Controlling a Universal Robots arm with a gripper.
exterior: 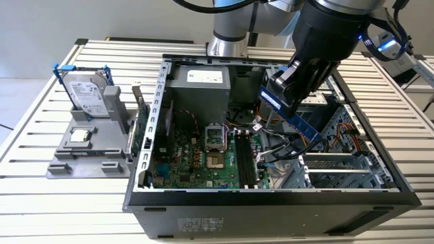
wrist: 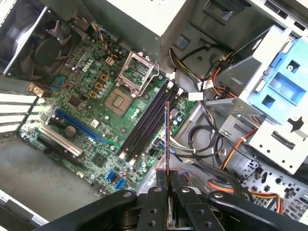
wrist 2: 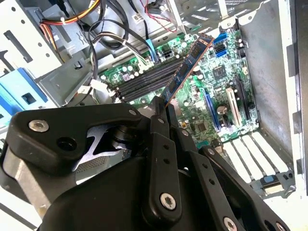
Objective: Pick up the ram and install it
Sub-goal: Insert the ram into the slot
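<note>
Gripper clamped on ram; stick juts beyond fingertips, above the cables beside motherboard's black slots (not yet seated).

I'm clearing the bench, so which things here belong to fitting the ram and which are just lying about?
Part of the job: the ram, held in the claw; the motherboard's black slots.
Lying about: the hard drive; the green expansion card; the grey stand.

Robotics lab bench. Slotted aluminium table, robot arm mounted at its far edge, open PC case mid-table, grey fixture holding a hard drive on the exterior view's left.
</note>
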